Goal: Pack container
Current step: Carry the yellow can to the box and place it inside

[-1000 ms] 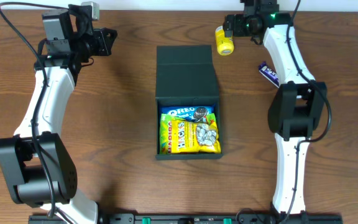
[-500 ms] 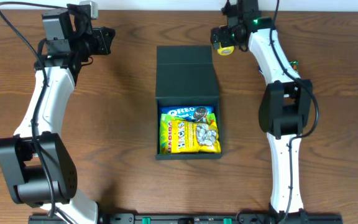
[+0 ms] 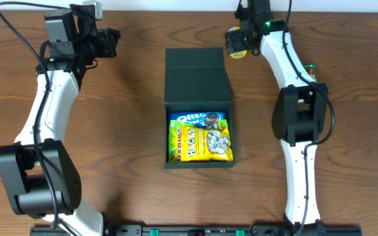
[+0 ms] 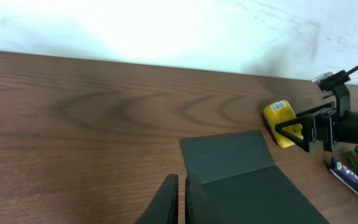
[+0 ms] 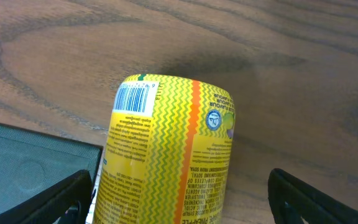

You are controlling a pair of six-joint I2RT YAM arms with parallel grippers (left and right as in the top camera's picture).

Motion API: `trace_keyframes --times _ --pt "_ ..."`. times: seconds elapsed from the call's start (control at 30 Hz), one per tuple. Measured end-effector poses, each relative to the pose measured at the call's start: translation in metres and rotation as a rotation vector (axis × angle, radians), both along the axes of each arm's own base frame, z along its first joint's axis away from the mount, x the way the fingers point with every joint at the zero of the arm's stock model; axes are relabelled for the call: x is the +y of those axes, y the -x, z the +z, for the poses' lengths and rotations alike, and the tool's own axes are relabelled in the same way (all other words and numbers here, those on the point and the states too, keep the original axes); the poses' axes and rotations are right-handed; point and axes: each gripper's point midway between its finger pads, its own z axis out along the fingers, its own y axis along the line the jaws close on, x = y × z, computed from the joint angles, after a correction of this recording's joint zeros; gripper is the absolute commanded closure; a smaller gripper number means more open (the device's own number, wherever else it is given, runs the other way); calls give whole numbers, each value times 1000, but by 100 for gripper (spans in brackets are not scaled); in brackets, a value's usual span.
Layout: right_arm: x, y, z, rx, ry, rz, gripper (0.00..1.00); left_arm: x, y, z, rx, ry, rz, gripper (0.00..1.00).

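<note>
Overhead, the right end effector has swung over the yellow can, at one o'clock from the open container at the centre of the surface. In the left wrist view, the left end effector is pressed together. In the right wrist view, the fingers are spread astride the can, so a grasp looks imminent.

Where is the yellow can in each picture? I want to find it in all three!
Overhead: the yellow can is near the top edge, right of the middle.
Left wrist: it is right of the middle, small.
Right wrist: it is huge, filling the lower middle.
Shared landmark: the dark container's lid lies just beside the can in every view.
</note>
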Motion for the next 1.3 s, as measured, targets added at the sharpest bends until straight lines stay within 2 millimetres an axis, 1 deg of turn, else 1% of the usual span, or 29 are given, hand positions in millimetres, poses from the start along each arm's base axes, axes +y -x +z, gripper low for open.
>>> trace_keyframes --times 0.13,0.4,0.5,0.57,0.67,0.73,1.03,1.17,1.3 --pt "2 2 -3 8 1 4 11 1 0 0 -1 -2 3 93" --pt "2 6 -7 24 6 8 18 3 -1 0 -2 -11 15 93" --pt "1 10 -14 48 9 8 19 3 -1 0 -2 -11 15 93" --pt "1 11 -17 54 11 9 23 3 -1 0 -2 -11 15 93" --pt "2 12 -19 58 14 16 35 3 -1 -1 -2 -11 15 93" --pt "3 13 -20 61 14 17 39 3 -2 0 -3 -11 15 93" --pt "4 12 -19 61 15 14 45 3 -2 -1 -2 -13 18 93" --pt "4 10 -11 50 14 13 48 3 -2 -1 -2 -13 18 94" --pt "5 1 15 10 8 13 50 3 -2 -1 -2 -13 18 93"
